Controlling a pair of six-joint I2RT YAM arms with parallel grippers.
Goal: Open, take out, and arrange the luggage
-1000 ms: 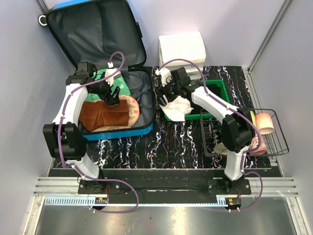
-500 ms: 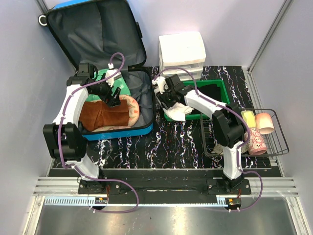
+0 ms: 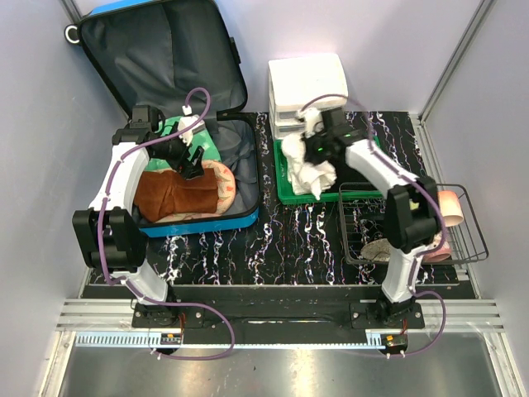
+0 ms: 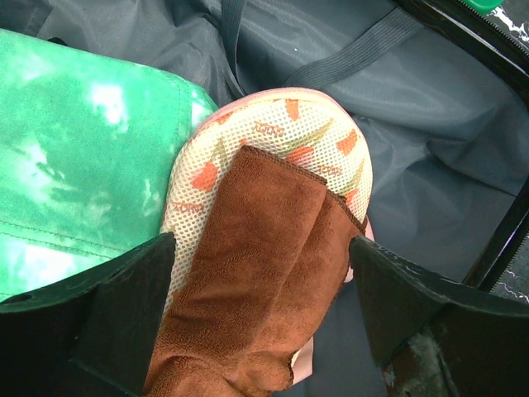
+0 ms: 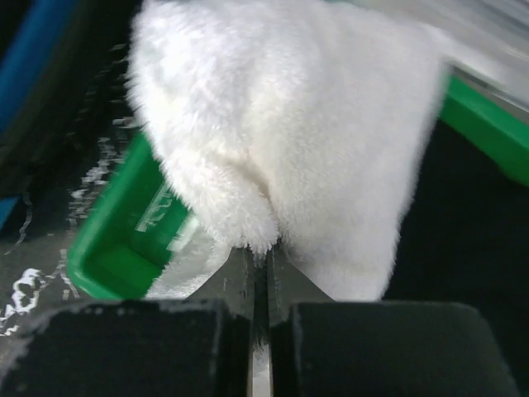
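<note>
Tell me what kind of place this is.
Probably a lab test cell, not a home: plain grey partition walls, an aluminium mounting rail at the near edge, and a staged open blue suitcase.

Blue luggage [image 3: 157, 66] open, lid up, table's L side.

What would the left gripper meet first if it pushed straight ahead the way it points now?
The left gripper would most likely meet the brown cloth first; it lies centred between the open jaws, draped over a carrot-print mesh pad in the luggage. Depth is unclear.
</note>
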